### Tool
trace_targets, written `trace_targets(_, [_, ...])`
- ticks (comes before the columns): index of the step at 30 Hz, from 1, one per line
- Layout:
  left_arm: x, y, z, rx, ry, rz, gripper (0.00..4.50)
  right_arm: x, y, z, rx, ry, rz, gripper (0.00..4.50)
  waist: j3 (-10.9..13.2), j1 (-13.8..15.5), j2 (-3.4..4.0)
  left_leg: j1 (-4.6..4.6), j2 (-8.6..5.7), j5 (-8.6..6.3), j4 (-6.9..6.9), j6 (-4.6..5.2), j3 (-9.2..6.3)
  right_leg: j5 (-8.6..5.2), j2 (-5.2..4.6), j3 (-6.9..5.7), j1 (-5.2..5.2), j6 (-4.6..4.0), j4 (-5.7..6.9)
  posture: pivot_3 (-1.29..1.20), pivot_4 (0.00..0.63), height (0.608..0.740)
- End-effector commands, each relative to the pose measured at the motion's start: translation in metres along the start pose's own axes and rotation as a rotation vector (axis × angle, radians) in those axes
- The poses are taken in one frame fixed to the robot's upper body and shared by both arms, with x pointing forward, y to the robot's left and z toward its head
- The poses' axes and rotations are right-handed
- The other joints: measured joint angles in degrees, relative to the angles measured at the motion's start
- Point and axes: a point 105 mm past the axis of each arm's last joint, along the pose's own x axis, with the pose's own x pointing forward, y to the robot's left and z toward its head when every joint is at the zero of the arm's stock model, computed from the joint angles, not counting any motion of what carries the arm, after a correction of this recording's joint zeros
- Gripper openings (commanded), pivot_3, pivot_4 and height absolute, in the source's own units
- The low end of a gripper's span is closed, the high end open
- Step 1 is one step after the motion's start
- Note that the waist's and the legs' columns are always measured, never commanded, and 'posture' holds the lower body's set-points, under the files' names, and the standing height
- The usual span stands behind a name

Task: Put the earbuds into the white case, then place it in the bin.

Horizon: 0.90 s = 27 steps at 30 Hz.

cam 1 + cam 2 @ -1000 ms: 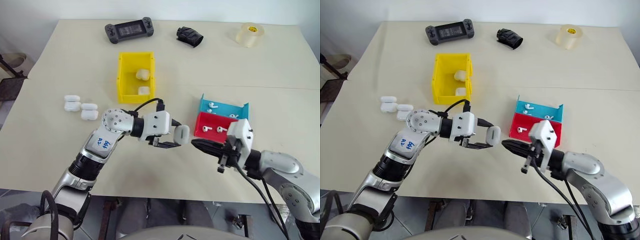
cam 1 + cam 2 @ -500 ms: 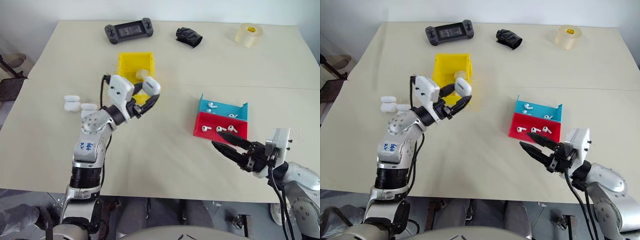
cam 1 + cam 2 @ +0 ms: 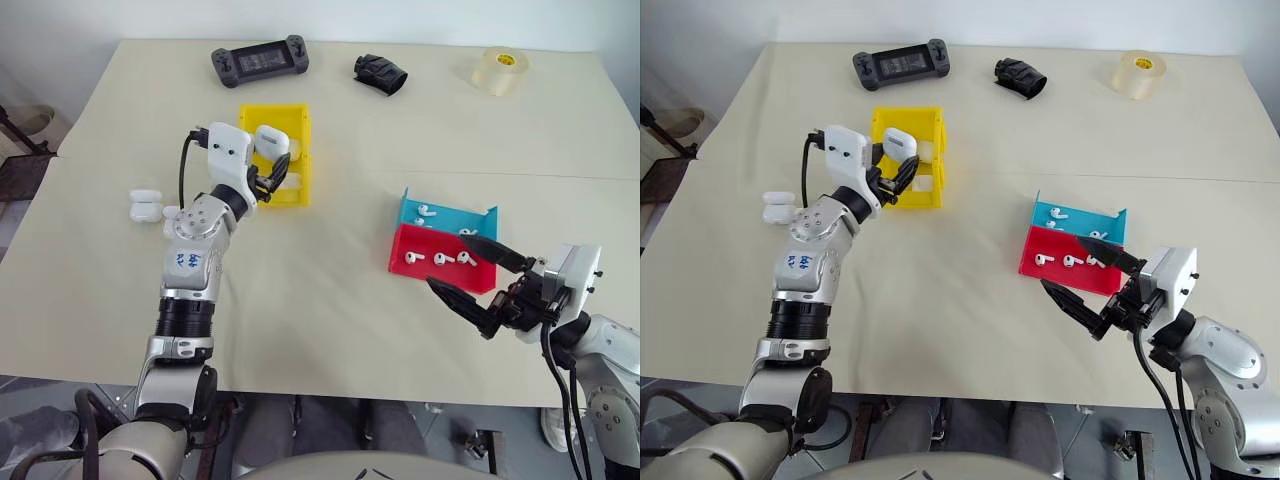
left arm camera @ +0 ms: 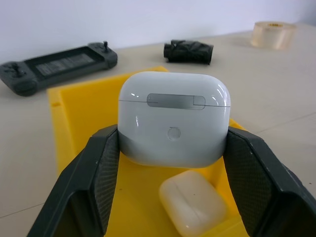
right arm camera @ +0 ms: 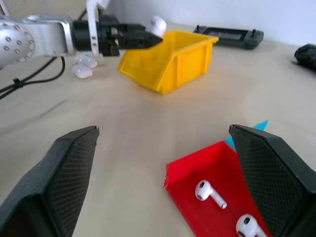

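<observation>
Seen from above the robot's arms: a beige table (image 3: 330, 320) with a yellow bin (image 3: 272, 152) toward the far left. Held directly over the bin's open top, a white case (image 3: 271, 139), lid closed, pinched by its two short sides between the black fingers of the left gripper (image 3: 270, 170). Long axis of the case lying crosswise between those fingers, roughly level (hinge side turned toward the wrist camera). Below it in the bin, two more cases (image 4: 193, 203), one sitting just under the held one, so the drop path points straight down with little sideways travel needed. Judged from this: the placing step almost complete, only a release or a short lowering left, and the left arm plainly the one to finish it. Far off at the near right, the right gripper (image 3: 482, 281) spread wide and empty, hovering just in front of a red tray (image 3: 437, 272) with loose earbuds (image 3: 439, 258) in it; behind that, a blue tray (image 3: 446, 216) with further earbuds. On the table to the left of the bin, a small cluster of spare white cases (image 3: 146, 206). Along the far edge, a dark game controller (image 3: 258, 59), a crumpled black object (image 3: 380, 72), and a roll of clear tape (image 3: 500, 68).
</observation>
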Motion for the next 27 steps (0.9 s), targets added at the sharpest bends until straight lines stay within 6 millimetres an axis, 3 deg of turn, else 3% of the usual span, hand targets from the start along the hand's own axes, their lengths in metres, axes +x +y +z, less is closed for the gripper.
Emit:
trace_targets(1, [0.004,-0.004,0.014,0.022,-0.055,-0.024,3.69,0.004,0.006,0.008,-0.024,-0.030,0.012,4.50,0.0,-0.1,0.00,0.00,0.00,0.00,-0.01,0.00,0.01,0.00,0.00,0.00,-0.01,0.00,0.01,0.00,0.150,0.740])
trace_targets(3, [0.004,-0.004,0.015,0.022,-0.061,-0.023,4.35,0.005,0.007,0.008,-0.021,-0.032,0.010,4.50,0.0,-0.1,0.00,0.00,0.01,0.00,-0.01,-0.01,0.02,0.00,0.01,0.01,-0.02,0.00,0.01,0.00,0.150,0.740])
trace_targets(4, [0.003,-0.004,0.017,0.015,-0.071,-0.023,4.43,0.005,0.007,0.007,-0.020,-0.032,0.009,4.50,0.0,-0.1,0.00,0.00,0.01,0.01,-0.01,-0.01,0.01,0.00,0.00,0.00,-0.02,0.00,0.02,0.00,0.150,0.740])
trace_targets(8, [-0.005,-0.013,0.028,0.008,-0.138,-0.096,4.43,0.004,0.007,0.006,-0.015,-0.035,0.002,4.50,0.0,-0.1,0.00,0.00,0.01,0.01,0.00,-0.02,0.01,0.00,-0.01,0.01,-0.01,0.00,0.02,0.00,0.150,0.740])
trace_targets(15, [-0.049,-0.031,0.045,0.067,-0.260,-0.319,4.43,0.001,0.001,0.002,-0.018,-0.021,0.005,4.50,0.0,-0.3,0.01,0.01,0.06,0.02,-0.01,-0.04,0.01,0.00,0.01,0.02,0.00,0.00,0.00,0.00,0.150,0.740])
trace_targets(19, [-0.086,-0.023,0.028,0.108,-0.193,-0.442,4.43,-0.002,-0.007,-0.001,-0.026,-0.004,0.012,4.50,0.0,-0.5,0.05,0.10,0.10,0.01,-0.07,-0.06,0.10,0.00,0.05,0.07,0.02,-0.01,-0.01,0.00,0.150,0.740])
trace_targets(23, [-0.110,-0.014,0.017,0.145,-0.163,-0.487,4.43,-0.004,-0.013,-0.001,-0.038,0.009,0.027,4.50,0.0,-0.1,0.04,0.10,0.33,0.01,-0.07,-0.05,0.09,-0.01,0.02,0.08,0.04,-0.02,-0.04,0.00,0.150,0.740])
trace_targets(27, [-0.144,-0.010,-0.003,0.086,-0.030,-0.590,4.43,-0.007,-0.019,-0.004,-0.047,0.042,0.050,4.50,0.0,-0.3,0.05,0.09,0.30,-0.05,-0.07,0.02,0.08,-0.01,-0.08,0.10,0.08,-0.02,-0.10,0.00,0.150,0.740])
